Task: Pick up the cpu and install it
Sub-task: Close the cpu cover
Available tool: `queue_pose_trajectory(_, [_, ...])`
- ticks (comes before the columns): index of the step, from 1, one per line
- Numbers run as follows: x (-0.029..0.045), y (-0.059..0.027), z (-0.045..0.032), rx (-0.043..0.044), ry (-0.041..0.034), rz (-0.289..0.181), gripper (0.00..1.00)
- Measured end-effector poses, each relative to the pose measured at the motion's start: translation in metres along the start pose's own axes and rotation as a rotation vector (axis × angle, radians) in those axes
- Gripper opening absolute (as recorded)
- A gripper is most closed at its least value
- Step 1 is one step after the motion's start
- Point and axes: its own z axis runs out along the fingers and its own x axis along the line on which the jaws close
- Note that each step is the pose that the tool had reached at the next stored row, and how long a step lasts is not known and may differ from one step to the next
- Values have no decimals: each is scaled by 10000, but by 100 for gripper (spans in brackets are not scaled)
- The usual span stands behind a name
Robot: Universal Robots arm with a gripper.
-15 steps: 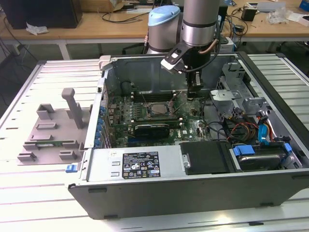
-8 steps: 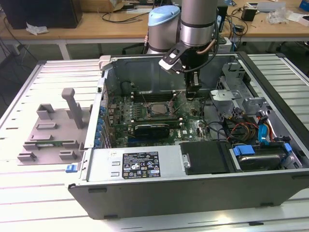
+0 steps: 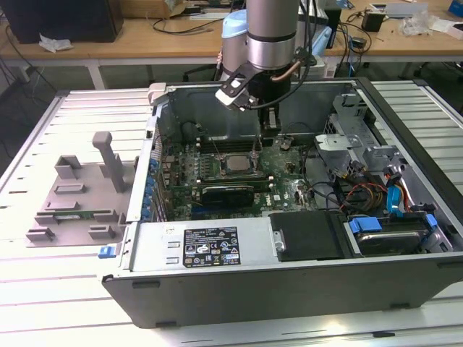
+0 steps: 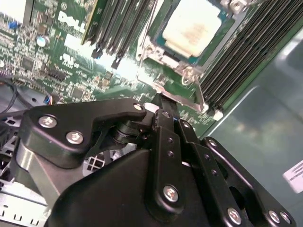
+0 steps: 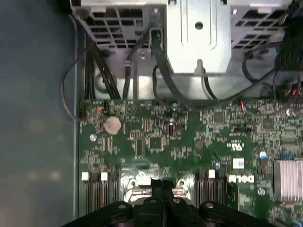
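Up close, the gripper [image 5: 163, 183] had its jaws pressed together over the motherboard [image 5: 189, 142]. The cpu [image 3: 235, 163] sat in its socket, centre of the exterior view. The case [image 3: 289, 289] lay on a slatted metal surface [image 3: 43, 289], with wooden desks [image 3: 145, 32] across the top.

I find the socket [image 4: 165, 59] open from above, memory slots [image 4: 241, 56] flanking it; my pincer [image 5: 163, 181] hangs just beside. Drive cage [image 3: 340, 146] and cables [image 3: 365, 194] crowd the exterior view's right.

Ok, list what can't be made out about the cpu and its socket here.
- One edge of the cpu: second wrist view, cut off by the picture's edge.
- Whether it sits fully seated: the socket frame overlaps its rim; exterior view, too small.
- Socket frame in the first wrist view: mostly covered by the hand.
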Motion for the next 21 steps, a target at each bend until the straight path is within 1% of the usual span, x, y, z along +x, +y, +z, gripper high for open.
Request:
queue_pose_trajectory(2, [4, -75, -4, -27, 7, 2, 11])
queue_pose_trajectory(3, [5, -89, -5, -28, 7, 2, 11])
queue_pose_trajectory(8, [6, -97, -6, -26, 6, 1, 11])
queue_pose_trajectory(9, [6, -97, -4, 92, 11, 2, 11])
queue_pose_trajectory(10, [6, -95, -1, 385, 22, 2, 11])
queue_pose_trajectory(11, [5, -95, -2, 413, 22, 1, 11])
queue_pose_trajectory(13, [5, -96, -1, 424, 23, 1, 11])
queue_pose_trajectory(17, [3, -154, 13, 423, 24, -23, 11])
queue_pose_trajectory(21, [-1, -201, 53, 424, 25, -54, 11])
